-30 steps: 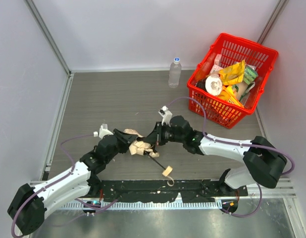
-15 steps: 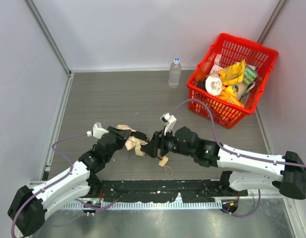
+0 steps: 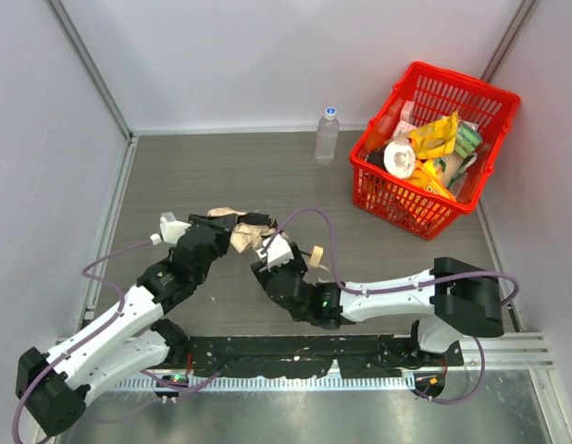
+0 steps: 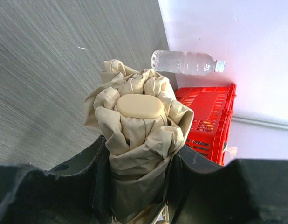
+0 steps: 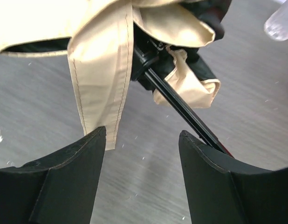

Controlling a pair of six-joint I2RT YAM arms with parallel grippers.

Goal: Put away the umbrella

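One umbrella [image 3: 244, 233]: cream, mid-surface, at 8 o'clock from the red basket [image 3: 490, 102].
Left end effector [image 3: 230, 226]: clamped on the bunched canopy [image 4: 139, 135].
Right end effector [image 3: 264, 248]: fingers apart at the canopy's 5 o'clock; black shaft [image 5: 181, 109] crosses toward its 3 o'clock finger.

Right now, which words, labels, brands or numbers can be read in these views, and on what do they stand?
No text can be read in any view.
Printing on the yellow packets and other goods in the red basket: too small and blurred to read.
Label on the water bottle: nothing legible.
Fabric of the umbrella: plain, no print showing.
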